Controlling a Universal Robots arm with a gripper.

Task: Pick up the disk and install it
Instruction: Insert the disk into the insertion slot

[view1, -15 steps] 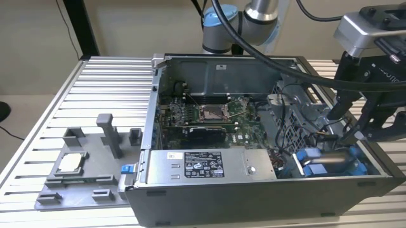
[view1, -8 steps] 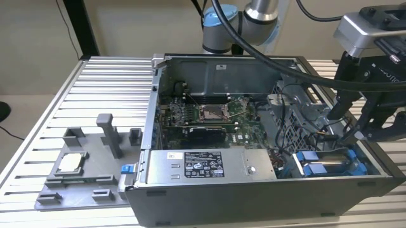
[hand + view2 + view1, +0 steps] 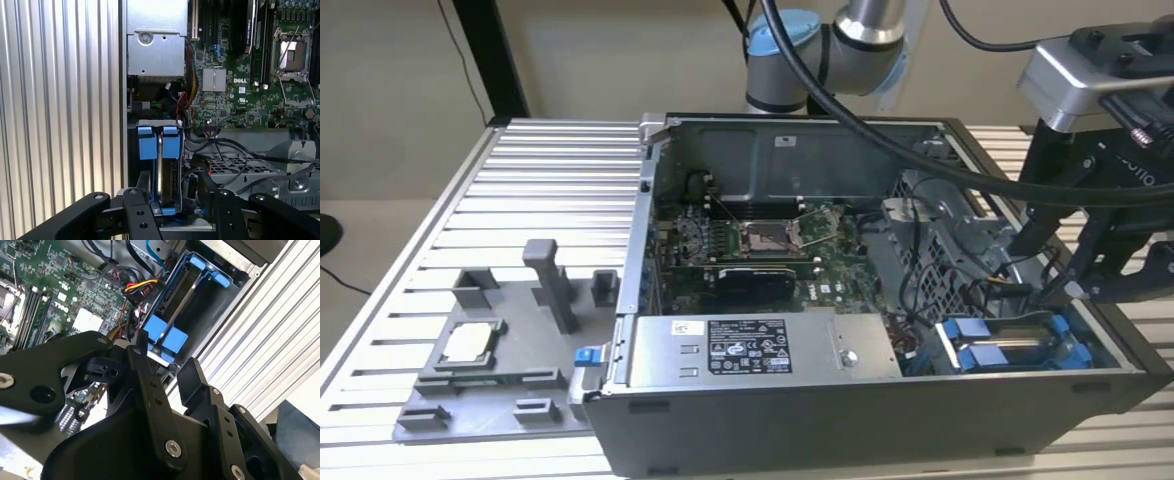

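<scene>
Ribbed aluminium table (image 3: 534, 170) carries two items. Open computer case (image 3: 854, 425) stands centre to right of the exterior view. Grey plastic fixture (image 3: 494, 395) lies lower left, just beside the case.

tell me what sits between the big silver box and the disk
A tangle of red and black cables fills the gap between the silver box and the disk, seen in the exterior view.

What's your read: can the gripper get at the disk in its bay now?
Probably yes. The gripper is open just over the disk, whose blue tabs face it; the cables lie off to one side, not across it.
</scene>
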